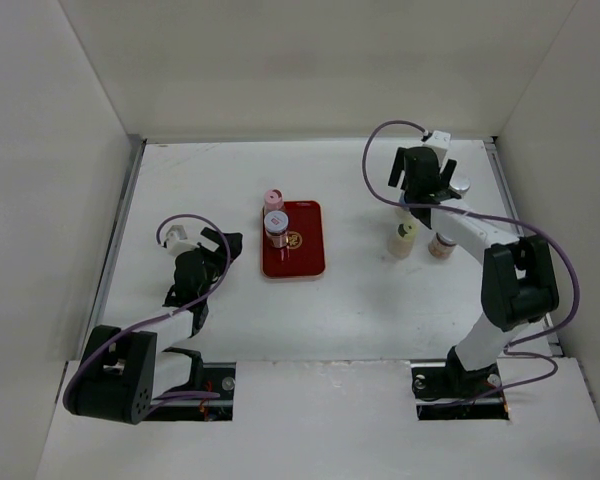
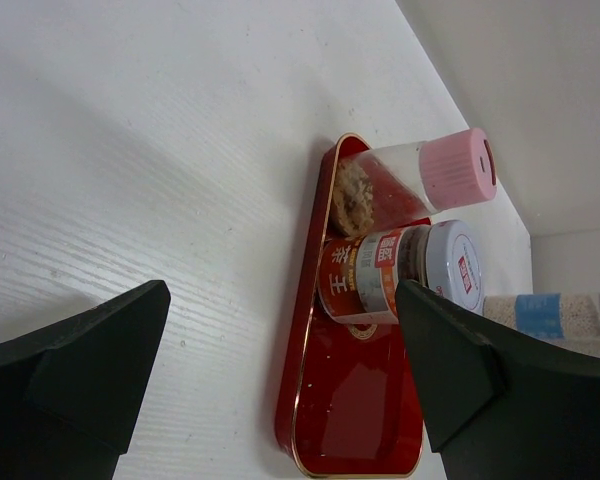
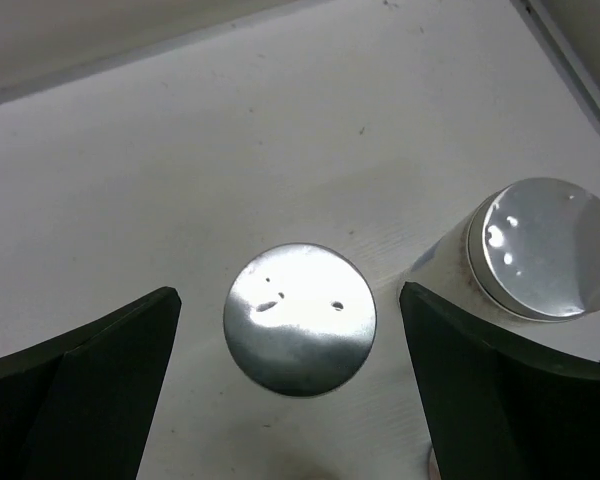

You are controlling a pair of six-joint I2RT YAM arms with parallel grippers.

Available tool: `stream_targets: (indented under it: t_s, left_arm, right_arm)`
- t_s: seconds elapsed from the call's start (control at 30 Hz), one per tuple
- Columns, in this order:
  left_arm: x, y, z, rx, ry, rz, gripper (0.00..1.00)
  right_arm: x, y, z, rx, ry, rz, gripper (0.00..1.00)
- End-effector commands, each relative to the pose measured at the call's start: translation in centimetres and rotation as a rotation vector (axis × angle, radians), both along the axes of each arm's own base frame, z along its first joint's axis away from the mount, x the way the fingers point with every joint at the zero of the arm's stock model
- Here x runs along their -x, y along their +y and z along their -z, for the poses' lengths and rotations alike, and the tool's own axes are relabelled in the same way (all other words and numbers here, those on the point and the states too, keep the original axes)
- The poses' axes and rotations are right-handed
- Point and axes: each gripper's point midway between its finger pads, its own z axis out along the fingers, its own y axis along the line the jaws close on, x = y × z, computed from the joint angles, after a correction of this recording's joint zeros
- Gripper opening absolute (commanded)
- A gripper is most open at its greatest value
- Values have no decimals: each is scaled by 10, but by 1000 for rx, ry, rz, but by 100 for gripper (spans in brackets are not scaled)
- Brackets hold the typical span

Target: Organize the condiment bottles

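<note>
2 grippers of mine both gape wide, holding nothing. My left gripper, lower left, faces the red tray; 2 bottles stand at its upper-left corner, silver-capped bottle nearer, pink-capped bottle behind. Right of centre stands a yellow-green-capped bottle. Farther up, my right gripper straddles a silver cap, not touching it.

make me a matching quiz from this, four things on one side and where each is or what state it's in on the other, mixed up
Things:
1 pink-capped bottle
2 yellow-green-capped bottle
3 right claw
4 red tray

Place or state:
a open, over a silver cap
b standing off the tray, to its right
c at the tray's far end
d carries two bottles

Pairs: 1-c, 2-b, 3-a, 4-d
</note>
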Motion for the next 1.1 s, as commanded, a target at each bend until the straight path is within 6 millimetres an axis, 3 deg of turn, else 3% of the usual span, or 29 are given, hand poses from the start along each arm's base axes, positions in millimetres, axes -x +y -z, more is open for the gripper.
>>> stream_targets:
  t_s: [0.0,0.13,0.2,0.3,0.43,0.5,0.6,0.77,0.87,1.07]
  left_arm:
    - [-6,-2,-14,16,-55,9,100]
    - [-6,-1,-16,11,-62,-4,100]
    - [-6,-2,-14,14,-52,5,100]
    - [-6,-4,-15,13,-55,10,100]
    - [-7,-1,-12,13,-46,3,100]
    - [-7,-2,-15,18,-56,9,100]
    - [-6,0,-15,10,-59,-5,100]
    - [-7,-2,-13,16,-51,4,100]
    - [-8,-1,-11,8,-45,-2,100]
    - [-7,-2,-16,15,-66,3,100]
  right_arm:
    - [-11,-2,-4,-14,1,10,98]
    - [-16,-11,8,-23,18,33,94]
    - [-21,-10,4,-27,-3,31,84]
    - [-24,-9,-14,-29,-84,20,66]
    - [-13,17,-66,-65,-272,-48,56]
    - [-1,43,-91,-86,-340,-123,56]
    - [20,94,-100,-118,-356,-261,56]
    - [52,186,-64,-167,-246,-464,56]
    - [74,240,-55,-175,-208,-588,56]
    - [105,305,-47,-206,-171,-732,56]
